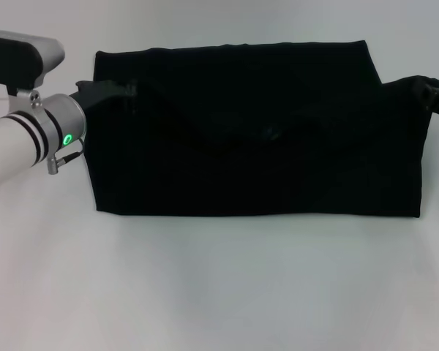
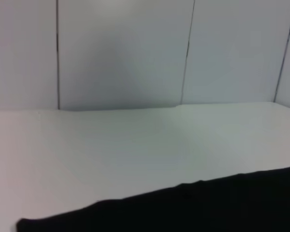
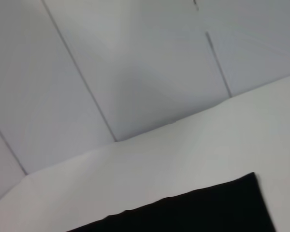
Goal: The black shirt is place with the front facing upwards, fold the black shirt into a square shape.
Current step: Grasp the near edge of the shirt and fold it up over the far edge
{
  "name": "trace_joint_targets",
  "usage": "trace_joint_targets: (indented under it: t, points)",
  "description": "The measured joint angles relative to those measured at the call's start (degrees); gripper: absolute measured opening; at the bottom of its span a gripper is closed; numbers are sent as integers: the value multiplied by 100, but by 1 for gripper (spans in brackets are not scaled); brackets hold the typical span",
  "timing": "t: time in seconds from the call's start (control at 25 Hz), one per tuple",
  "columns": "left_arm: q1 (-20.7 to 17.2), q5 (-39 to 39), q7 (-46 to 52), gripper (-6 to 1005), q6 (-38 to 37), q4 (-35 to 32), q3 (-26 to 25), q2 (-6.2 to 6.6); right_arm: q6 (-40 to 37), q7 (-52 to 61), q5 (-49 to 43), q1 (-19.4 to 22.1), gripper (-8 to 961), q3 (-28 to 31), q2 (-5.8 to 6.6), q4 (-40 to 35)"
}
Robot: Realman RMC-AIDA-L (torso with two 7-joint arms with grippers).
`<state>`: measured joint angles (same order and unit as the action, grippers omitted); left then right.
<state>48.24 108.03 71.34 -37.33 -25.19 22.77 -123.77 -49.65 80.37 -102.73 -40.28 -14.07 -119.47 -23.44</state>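
Note:
The black shirt [image 1: 256,131] is held partly up off the white table [image 1: 205,292] by both my grippers, as a wide rectangle, with no print showing on top. My left gripper [image 1: 106,91] is at the shirt's upper left edge, its black end over the cloth. At the far right edge of the head view, my right gripper [image 1: 437,99] meets the shirt's upper right corner, where the cloth bulges out toward it. The left wrist view shows only a strip of the shirt [image 2: 208,208], and the right wrist view shows a corner of the shirt [image 3: 193,212].
The bare white tabletop stretches in front of the shirt and beyond it. A pale panelled wall [image 2: 135,48] rises behind the table's far edge in both wrist views.

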Motion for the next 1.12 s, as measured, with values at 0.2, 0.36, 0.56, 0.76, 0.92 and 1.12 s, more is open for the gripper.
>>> trace_joint_targets:
  t: [0.2, 0.36, 0.56, 0.76, 0.92, 1.12]
  points:
    - [25, -312, -392, 30, 130, -18, -1, -7, 148, -257, 125, -48, 73, 0, -6, 68]
    - [18, -355, -477, 31, 138, -41, -5, 17, 189, -301, 160, -68, 82, 0, -6, 69]
    - [12, -350, -811, 35, 229, -39, 0, 39, 354, -318, 160, -82, 92, -7, -6, 69]
    - [30, -355, -926, 39, 309, -18, -1, 18, 506, -322, 160, -110, 103, -64, -6, 69]
    - [50, -355, -873, 43, 446, -31, -7, 9, 504, -461, 159, -132, 111, -244, -5, 68]
    - [73, -481, -855, 78, 692, -15, -19, 1, 543, -814, 157, -229, 122, -271, -12, 135]
